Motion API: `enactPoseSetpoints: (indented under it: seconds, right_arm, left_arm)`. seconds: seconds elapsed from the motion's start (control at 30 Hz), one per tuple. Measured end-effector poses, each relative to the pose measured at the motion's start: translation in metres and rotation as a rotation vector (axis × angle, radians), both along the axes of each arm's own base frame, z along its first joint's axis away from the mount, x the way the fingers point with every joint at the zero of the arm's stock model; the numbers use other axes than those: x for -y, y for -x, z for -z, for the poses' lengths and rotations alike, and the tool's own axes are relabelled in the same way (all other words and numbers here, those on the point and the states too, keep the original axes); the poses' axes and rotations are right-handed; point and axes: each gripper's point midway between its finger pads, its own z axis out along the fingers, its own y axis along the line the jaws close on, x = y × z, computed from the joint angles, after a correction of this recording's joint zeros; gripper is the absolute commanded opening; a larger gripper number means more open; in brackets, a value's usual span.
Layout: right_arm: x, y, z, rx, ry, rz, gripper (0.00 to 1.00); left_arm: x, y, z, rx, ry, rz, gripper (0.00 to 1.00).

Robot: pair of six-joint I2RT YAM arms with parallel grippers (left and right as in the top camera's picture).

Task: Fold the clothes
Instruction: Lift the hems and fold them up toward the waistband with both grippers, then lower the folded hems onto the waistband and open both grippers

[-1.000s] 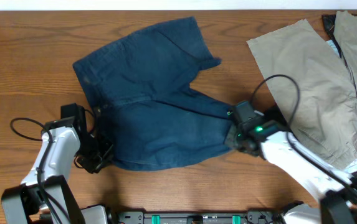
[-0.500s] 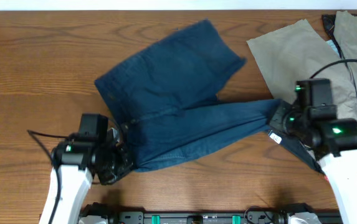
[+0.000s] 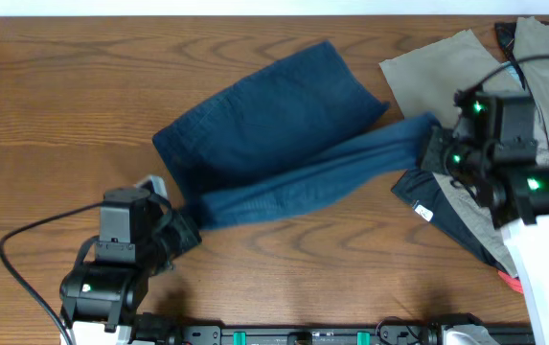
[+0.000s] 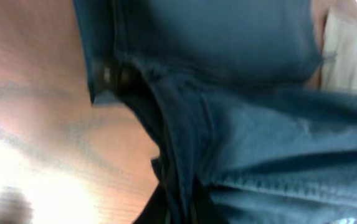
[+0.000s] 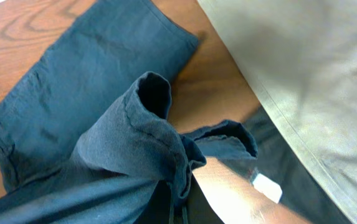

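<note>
The dark navy shorts [image 3: 274, 144] lie across the table's middle. One leg lies flat at the back; the near leg is stretched in a band between both grippers. My left gripper [image 3: 180, 232] is shut on the waistband end [image 4: 178, 186], near the small button [image 4: 108, 74]. My right gripper [image 3: 434, 151] is shut on the hem of the near leg [image 5: 166, 143] and holds it above the table. The fingertips of both are closed on the cloth.
Tan garments [image 3: 466, 96] lie at the right, also in the right wrist view [image 5: 303, 68]. A dark garment with a white label [image 3: 425, 213] lies under my right arm. Bare wooden table [image 3: 54, 86] spreads to the left.
Both grippers have pulled apart and lifted, stretching the near leg into a tight band. The right gripper moved back; the shorts shifted right across the table.
</note>
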Motion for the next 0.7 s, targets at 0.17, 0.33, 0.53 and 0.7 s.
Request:
enactPoseSetpoints:
  seconds: [0.17, 0.33, 0.53, 0.7]
  right_arm:
    - [-0.014, -0.031, 0.019, -0.006, -0.039, -0.054, 0.01]
    - [-0.029, -0.067, 0.033, 0.034, -0.087, -0.107, 0.01]
    - [-0.044, -0.103, 0.039, 0.114, -0.132, -0.149, 0.01]
    - [-0.072, -0.151, 0.031, 0.284, -0.197, -0.176, 0.12]
  left_arm:
    - [-0.018, -0.038, -0.008, 0.083, -0.034, -0.156, 0.06]
    - [-0.029, -0.069, 0.0, 0.1, -0.072, -0.238, 0.06]
    - [-0.042, -0.103, 0.014, 0.11, -0.095, -0.304, 0.06]
    - [-0.066, -0.143, 0.006, 0.22, -0.073, -0.391, 0.07]
